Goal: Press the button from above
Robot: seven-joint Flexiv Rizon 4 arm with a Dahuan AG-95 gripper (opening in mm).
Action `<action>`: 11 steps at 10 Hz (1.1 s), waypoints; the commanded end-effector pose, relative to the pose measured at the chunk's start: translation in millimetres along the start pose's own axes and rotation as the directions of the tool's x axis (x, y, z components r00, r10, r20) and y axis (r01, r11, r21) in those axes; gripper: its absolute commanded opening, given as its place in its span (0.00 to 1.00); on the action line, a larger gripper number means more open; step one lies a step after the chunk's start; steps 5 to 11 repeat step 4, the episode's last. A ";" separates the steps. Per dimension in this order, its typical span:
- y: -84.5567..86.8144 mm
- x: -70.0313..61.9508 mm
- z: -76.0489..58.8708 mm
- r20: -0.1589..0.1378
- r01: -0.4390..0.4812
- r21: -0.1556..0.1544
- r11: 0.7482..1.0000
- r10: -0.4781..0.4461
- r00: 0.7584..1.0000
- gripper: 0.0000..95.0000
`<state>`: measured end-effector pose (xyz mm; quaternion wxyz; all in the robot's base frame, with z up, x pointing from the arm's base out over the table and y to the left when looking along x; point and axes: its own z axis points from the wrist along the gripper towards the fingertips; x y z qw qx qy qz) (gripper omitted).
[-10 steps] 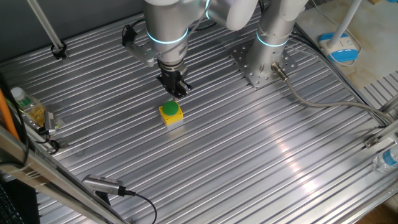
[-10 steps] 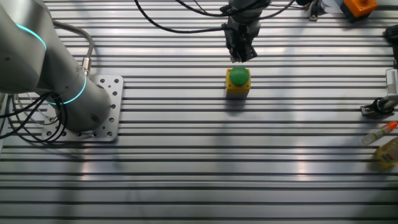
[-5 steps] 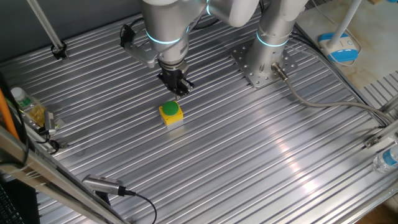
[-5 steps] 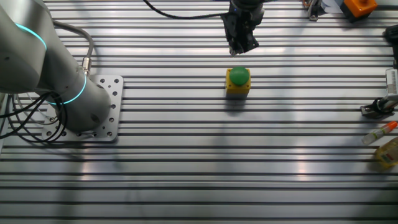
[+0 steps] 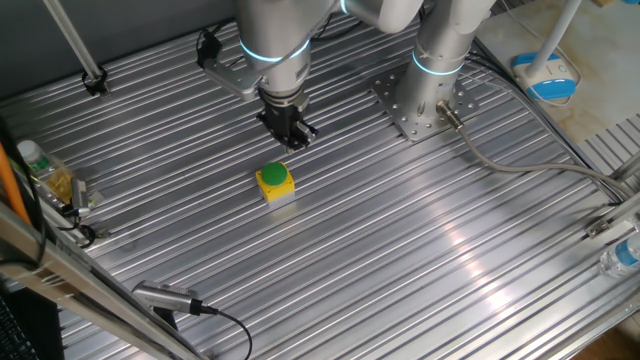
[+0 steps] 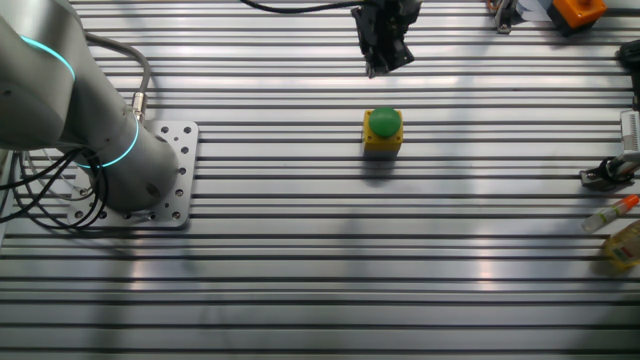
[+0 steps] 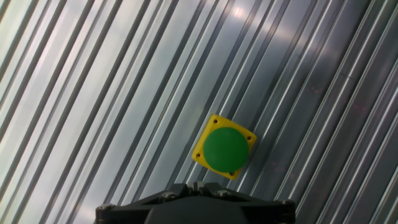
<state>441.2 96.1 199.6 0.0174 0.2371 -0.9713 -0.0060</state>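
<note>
The button sits left of centre in one fixed view, its green cap on a yellow box with a pale base, standing upright on the ribbed metal desk. In the other fixed view it lies just above the middle of the frame. In the hand view the green cap shows low and slightly right of centre, just above the dark gripper body at the bottom edge.

The gripper hangs in the air above and slightly to the upper right of the button in one fixed view, clear of it; in the other fixed view it is near the top edge, directly above the cap in the frame. The jaws are pressed together.

The risk, as I judge it, is an off-centre descent. The cap lies off the middle of the hand view, so a straight drop could catch the yellow edge and tip or slide the small box along the slick ribs. The box does not look fastened down, so a glancing push could shove it without pressing the cap.
</note>
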 end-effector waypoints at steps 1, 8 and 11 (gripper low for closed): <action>0.4 -2.9 -0.7 -0.001 0.005 -0.005 1.000 -0.005 1.000 0.00; 0.4 -2.9 -0.7 -0.004 0.019 -0.004 1.000 -0.019 1.000 0.00; 0.4 -2.9 -0.7 -0.004 0.019 -0.004 1.000 -0.019 1.000 0.00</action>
